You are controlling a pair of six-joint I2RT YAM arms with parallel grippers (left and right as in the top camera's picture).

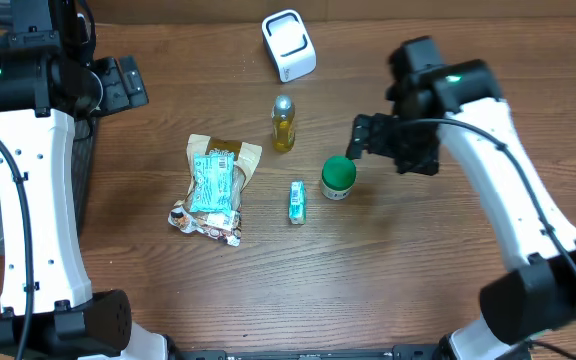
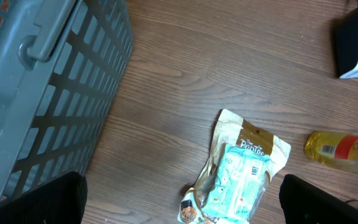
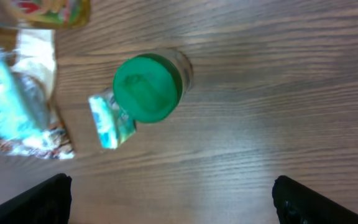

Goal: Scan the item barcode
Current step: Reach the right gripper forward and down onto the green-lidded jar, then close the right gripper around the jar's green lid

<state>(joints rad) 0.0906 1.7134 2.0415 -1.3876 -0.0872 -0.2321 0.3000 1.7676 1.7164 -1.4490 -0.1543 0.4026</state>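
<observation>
Snack pouch point(image 2: 257, 138) with a brown band, print possibly reading "Protein", remaining print too blurred

A white barcode scanner point(image 1: 289, 45) sits at the far centre. Nearer, a small bottle point(image 1: 283, 124) of yellow liquid stands upright, silver cap on top. To its right and nearer, a green-lidded jar point(image 1: 338, 178) stands upright, with a slim teal packet point(image 1: 297, 201) just to its left. Further left, a teal pouch point(image 1: 213, 183) lies on a crumpled tan bag point(image 1: 246, 158).
</observation>
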